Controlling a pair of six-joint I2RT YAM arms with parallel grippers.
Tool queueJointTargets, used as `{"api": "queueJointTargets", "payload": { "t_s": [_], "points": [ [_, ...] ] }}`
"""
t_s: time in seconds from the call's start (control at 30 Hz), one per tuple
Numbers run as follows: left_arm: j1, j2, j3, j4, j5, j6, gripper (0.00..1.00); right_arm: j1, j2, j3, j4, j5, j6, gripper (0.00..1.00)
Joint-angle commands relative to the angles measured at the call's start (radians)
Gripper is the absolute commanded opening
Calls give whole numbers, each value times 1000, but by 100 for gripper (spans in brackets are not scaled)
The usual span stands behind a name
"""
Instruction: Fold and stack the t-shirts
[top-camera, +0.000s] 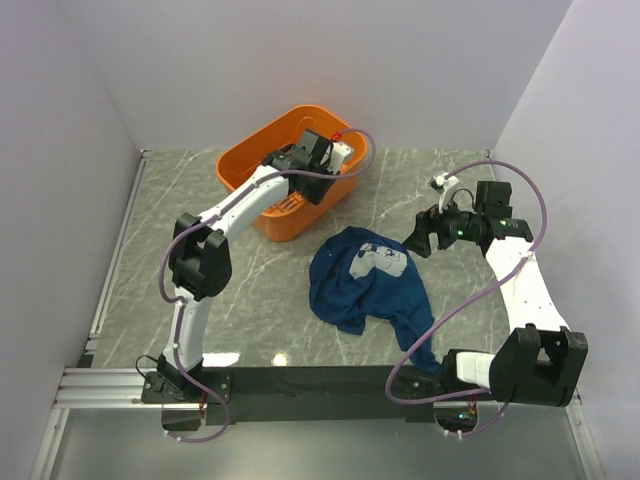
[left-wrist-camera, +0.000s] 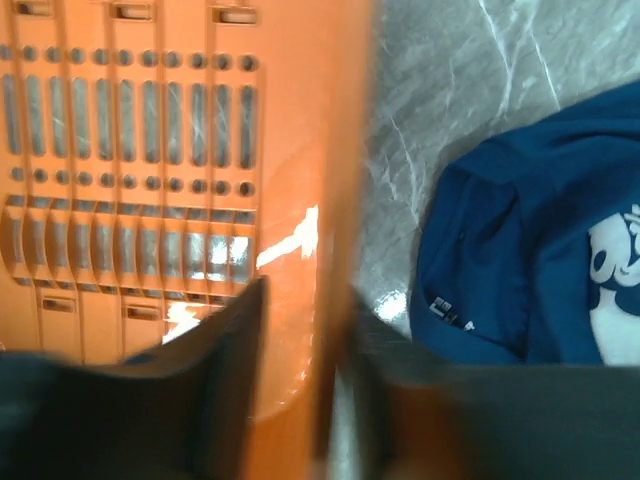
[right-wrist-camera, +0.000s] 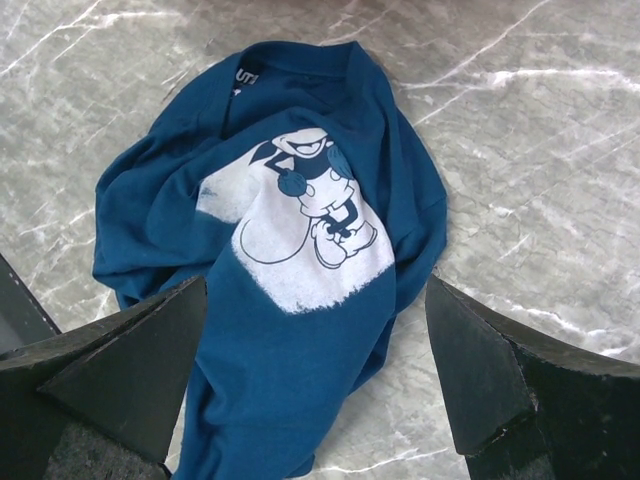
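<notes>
Shirt (right-wrist-camera: 290, 380) crumpled on surface (right-wrist-camera: 520, 130), just ahead of your wide-open right hand (right-wrist-camera: 315, 300). Left hand (left-wrist-camera: 305, 295), narrowed, straddles basket (left-wrist-camera: 120, 150) wall; grip cannot be told. Folding not begun: next, you must move the basket aside.

Dark blue t-shirt (top-camera: 365, 280) with white chest patch and blue-outlined cartoon print, plain orange basket (top-camera: 240, 170) with slotted-grid bottom, grey marble-pattern table (top-camera: 150, 260) with white veins.
</notes>
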Motion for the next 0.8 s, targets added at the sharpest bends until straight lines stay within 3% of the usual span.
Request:
{"api": "queueJointTargets", "payload": {
  "t_s": [0.0,0.13,0.37,0.5,0.63,0.77],
  "points": [
    [-8,-17,-20,13,-61,14,30,1,-1,22,-9,-16,-6,96],
    [-17,-92,-109,31,-129,14,1,-1,-2,26,-12,-18,-8,96],
    [3,-354,-409,137,-344,-91,0,-8,-8,26,-12,-13,-12,96],
    [126,-456,-558,172,-350,-214,0,-10,2,27,-7,-25,-3,95],
    [259,-467,-574,189,-333,-283,0,-8,19,45,-15,-39,-2,95],
    [323,-396,-491,179,-382,-286,0,-8,27,55,-21,-42,-5,95]
  ]
}}
